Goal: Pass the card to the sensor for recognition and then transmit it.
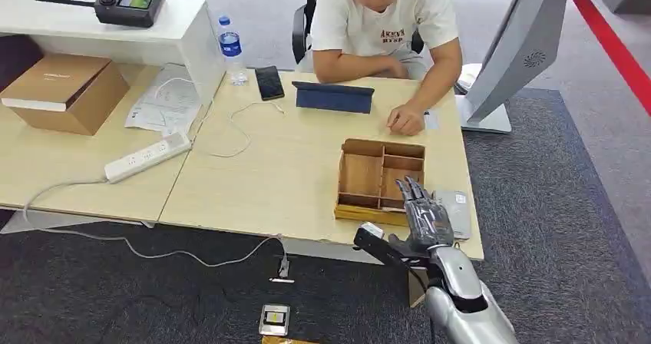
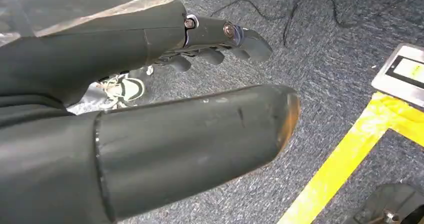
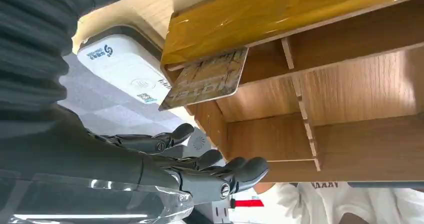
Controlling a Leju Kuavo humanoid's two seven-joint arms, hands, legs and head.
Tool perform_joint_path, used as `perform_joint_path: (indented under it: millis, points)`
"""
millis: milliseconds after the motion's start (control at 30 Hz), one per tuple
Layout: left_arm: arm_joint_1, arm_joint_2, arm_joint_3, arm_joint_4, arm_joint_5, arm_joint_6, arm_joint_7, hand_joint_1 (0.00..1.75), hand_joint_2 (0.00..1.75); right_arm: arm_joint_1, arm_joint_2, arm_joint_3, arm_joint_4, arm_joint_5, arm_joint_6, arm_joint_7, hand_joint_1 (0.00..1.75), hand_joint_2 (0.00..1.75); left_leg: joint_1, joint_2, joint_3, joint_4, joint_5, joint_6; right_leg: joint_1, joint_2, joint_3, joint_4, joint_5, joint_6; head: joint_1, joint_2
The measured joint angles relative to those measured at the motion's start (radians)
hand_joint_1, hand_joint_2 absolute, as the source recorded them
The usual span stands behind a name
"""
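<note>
Right wrist view shows the card (image 3: pixel 206 79) in the wooden tray (image 3: pixel 350 109), beside the empty, spread right hand (image 3: pixel 200 169).

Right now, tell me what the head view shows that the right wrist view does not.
Head view alone: the whole table, a tablet, phone, bottle, power strip and cardboard box.

Right wrist view alone: a card leaning in the tray's corner compartment beside the reader.

Both: the tray, the white reader, the right hand open above them, and the seated person's shirt.
</note>
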Motion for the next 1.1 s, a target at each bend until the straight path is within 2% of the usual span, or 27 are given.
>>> perform_joint_path:
  millis: [133, 467, 1100]
  points:
    - [0.0, 0.0, 0.0, 0.0, 0.005, 0.0, 0.0, 0.0, 0.0, -0.004, 0.003, 0.002, 0.013, -0.031, -0.007, -0.009, 0.0, 1.75, 0.0, 0.0, 0.0, 0.0, 0.0, 0.0, 0.0, 0.0, 0.0, 0.0, 0.0, 0.0, 0.0, 0.0]
    - [0.001, 0.0, 0.0, 0.0, 0.023, 0.003, 0.006, 0.0, 0.0, -0.038, 0.005, -0.007, 0.108, -0.05, -0.13, -0.048, 0.0, 1.75, 0.0, 0.0, 0.0, 0.0, 0.0, 0.0, 0.0, 0.0, 0.0, 0.0, 0.0, 0.0, 0.0, 0.0]
    - [0.001, -0.003, 0.0, 0.0, 0.042, 0.015, 0.014, 0.0, 0.0, -0.068, 0.032, -0.015, 0.226, -0.068, -0.164, -0.092, 0.0, 1.75, 0.0, 0.0, 0.0, 0.0, 0.0, 0.0, 0.0, 0.0, 0.0, 0.0, 0.0, 0.0, 0.0, 0.0]
